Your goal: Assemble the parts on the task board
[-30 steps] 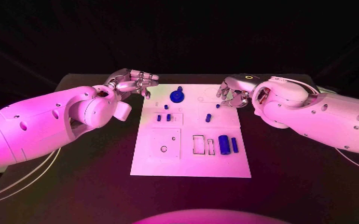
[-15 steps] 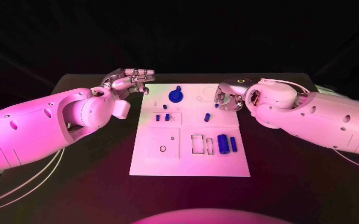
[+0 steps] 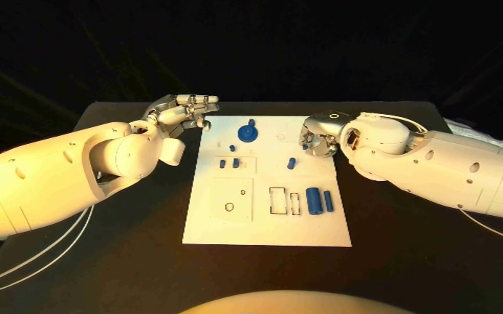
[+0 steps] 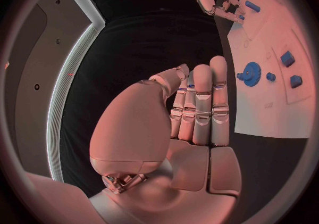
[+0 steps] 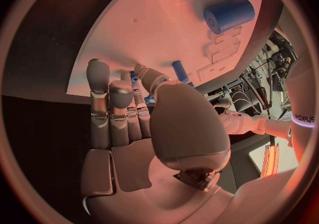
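**Entry: both hands at the board's far end, right over a small peg**

Moved since a second ago: my right hand [image 3: 322, 137] has slid inward from the right edge of the board [image 3: 267, 234] and now hangs over its far right corner. My left hand [image 3: 185, 115] has lifted a little and stays just off the far left corner, over bare table [image 3: 126, 256].

Left hand: fingers straight and side by side, thumb folded near them, holding nothing.

Right hand: fingers curled down toward the board with the thumb across them. A small blue tip [image 5: 135, 79] shows between the fingertips in the right wrist view; I cannot tell whether I grip it or only hover over it.

Step, as I judge it: the pick of a small peg at the board's far right, very early in the job. Next move calls for a sure pinch, then a straight lift.

Parts, placed from the board:
- gear [image 3: 247, 134], round, blue, far centre.
- small pegs [image 3: 229, 163], short, blue, left of centre.
- slanted peg [image 3: 291, 162], right of centre.
- thick cylinder [image 3: 313, 202] and thin cylinder [image 3: 328, 200], lying side by side, near right.
- outlined slots [image 3: 279, 201], open, just left of the cylinders.
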Available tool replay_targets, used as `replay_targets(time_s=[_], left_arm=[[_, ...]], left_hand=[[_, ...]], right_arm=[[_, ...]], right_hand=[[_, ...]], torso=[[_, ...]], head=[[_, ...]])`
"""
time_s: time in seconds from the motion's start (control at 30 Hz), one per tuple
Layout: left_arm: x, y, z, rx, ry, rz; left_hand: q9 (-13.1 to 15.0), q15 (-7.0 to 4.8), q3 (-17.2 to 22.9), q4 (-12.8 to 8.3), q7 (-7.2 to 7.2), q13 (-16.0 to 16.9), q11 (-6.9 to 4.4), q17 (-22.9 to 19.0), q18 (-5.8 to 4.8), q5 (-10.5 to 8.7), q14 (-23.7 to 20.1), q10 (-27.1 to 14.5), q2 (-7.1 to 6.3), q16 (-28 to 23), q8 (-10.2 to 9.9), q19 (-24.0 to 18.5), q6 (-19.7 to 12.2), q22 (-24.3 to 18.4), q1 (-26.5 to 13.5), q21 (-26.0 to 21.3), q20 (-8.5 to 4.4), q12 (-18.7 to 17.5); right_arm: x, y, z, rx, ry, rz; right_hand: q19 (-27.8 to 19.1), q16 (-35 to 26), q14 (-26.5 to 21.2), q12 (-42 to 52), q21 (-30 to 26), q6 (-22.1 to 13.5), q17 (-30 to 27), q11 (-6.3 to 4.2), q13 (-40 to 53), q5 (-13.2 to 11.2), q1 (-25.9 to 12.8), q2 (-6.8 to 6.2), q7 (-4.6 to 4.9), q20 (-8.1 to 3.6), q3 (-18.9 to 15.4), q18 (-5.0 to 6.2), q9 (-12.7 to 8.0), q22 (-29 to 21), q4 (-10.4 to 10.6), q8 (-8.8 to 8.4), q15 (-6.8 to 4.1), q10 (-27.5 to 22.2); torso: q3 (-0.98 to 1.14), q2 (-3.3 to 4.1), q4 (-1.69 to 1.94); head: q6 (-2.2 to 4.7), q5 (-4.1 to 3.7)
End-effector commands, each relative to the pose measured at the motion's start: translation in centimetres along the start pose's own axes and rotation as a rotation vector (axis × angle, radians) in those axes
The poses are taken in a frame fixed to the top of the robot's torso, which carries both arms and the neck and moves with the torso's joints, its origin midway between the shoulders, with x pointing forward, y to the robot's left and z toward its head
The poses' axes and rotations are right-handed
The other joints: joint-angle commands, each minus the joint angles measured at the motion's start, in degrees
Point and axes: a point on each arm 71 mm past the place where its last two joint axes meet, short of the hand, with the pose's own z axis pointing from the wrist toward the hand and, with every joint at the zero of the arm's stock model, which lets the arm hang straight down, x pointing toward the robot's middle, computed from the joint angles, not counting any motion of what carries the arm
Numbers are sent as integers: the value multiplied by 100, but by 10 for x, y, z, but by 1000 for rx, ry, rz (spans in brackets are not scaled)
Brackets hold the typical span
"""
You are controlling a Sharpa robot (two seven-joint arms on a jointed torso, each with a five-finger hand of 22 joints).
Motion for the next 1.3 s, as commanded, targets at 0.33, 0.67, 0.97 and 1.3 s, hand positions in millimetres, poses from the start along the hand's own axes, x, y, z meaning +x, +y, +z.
replay_targets(time_s=[0.33, 0.67, 0.97, 1.3], left_arm=[[0, -1, 0, 5, 6, -11], [1, 0, 0, 1, 8, -6], [1, 0, 0, -5, 5, 2], [0, 1, -1, -9, 2, 4]], left_hand=[[-13, 17, -25, -28, 17, 4, 3, -15, 65, 40, -62, -15, 38, -49, 10, -61, 1, -14, -22, -50, -1, 39], [-18, 23, -28, -52, 27, 3, 12, -27, 63, 44, -82, -40, 46, -64, 6, -70, -15, -23, -11, -69, 0, 48], [-20, 22, -13, -99, 37, 4, 17, -38, 65, 52, -92, -56, 70, -73, 8, -71, -21, -26, 34, -79, -3, 66], [-22, 22, -10, -116, 43, 4, 22, -42, 65, 55, -95, -66, 72, -76, 7, -71, -27, -26, 47, -81, -4, 70]], right_arm=[[10, 1, 4, -8, 36, -8], [10, 2, 6, -4, 24, -13], [8, 4, 5, -9, -13, -10], [1, 1, -2, 4, -95, 3]], right_hand=[[40, 139, 186, -36, 147, 153, 86, -41, -124, -244, 60, 187, -16, -24, 258, -115, 16, 142, -45, -15, -3, 140], [239, 600, 268, 3, 691, 452, 430, -123, -138, -481, 56, 318, -88, -61, 468, -214, 95, 803, -138, 103, -58, 486], [298, 702, 275, -49, 865, 511, 504, -144, -149, -498, -43, 282, -115, -76, 424, -247, 123, 1014, -128, 121, -75, 549], [294, 705, 268, -113, 894, 514, 502, -139, -162, -503, -128, 265, -125, -80, 375, -252, 135, 1041, -89, 115, -73, 532]], torso=[[1, -2, -4], [3, 0, -12], [2, -3, -8], [0, -10, -5]], head=[[-22, 4], [-38, -13], [-40, -28], [-40, -33]])
